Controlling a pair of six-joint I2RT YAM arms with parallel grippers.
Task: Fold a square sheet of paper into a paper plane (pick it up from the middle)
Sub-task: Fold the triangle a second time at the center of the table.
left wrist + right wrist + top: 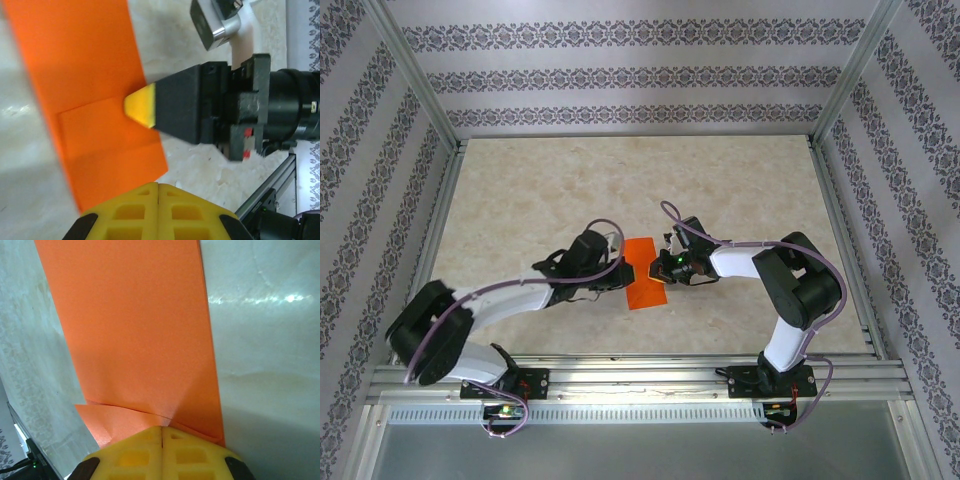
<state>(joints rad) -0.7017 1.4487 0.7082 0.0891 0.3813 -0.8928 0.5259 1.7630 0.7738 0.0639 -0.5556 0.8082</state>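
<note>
The square sheet of paper (642, 290) lies flat on the marble table, bright orange and folded into an oblong. My right gripper (657, 268) is shut, its yellow tip resting on the sheet (85, 75) from the right, as the left wrist view shows (139, 105). In the right wrist view the shut tip (162, 429) sits on the paper (135, 325) where a loose flap (110, 421) meets a crease. My left gripper (622, 268) is shut too, its tip (158, 186) raised above the sheet's left edge with no paper between the fingers.
Beige marble tabletop (620, 190) stretches behind the paper. Patterned walls with metal posts enclose three sides. An aluminium rail (640, 368) runs along the near edge by the arm bases. The two wrists stand close together over the sheet.
</note>
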